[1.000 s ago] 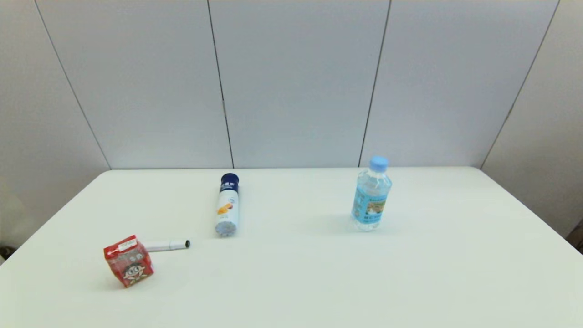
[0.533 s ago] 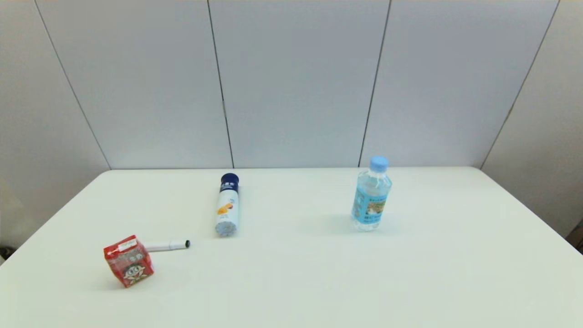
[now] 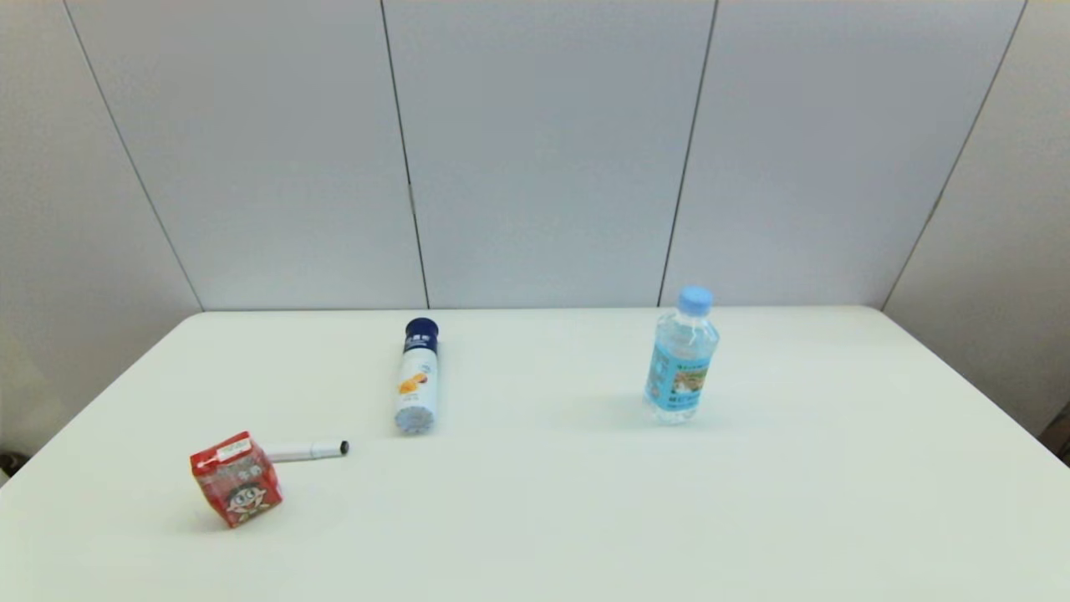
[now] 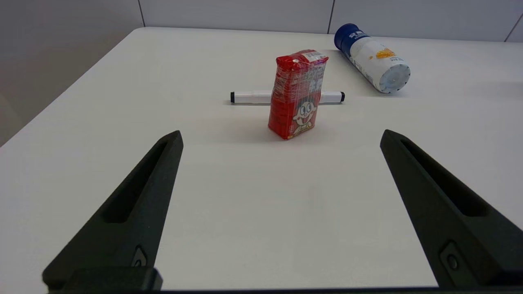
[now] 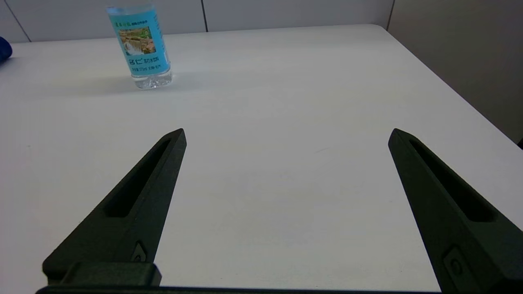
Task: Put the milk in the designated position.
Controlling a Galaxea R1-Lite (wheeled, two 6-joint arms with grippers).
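Left gripper spread, facing milk; marker behind.

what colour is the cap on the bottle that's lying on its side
Dark blue. The bottle shows best in the left wrist view.

No print can be read with certainty.
Small characters are seen on the water bottle's blue label and on the milk, but none can be made out.
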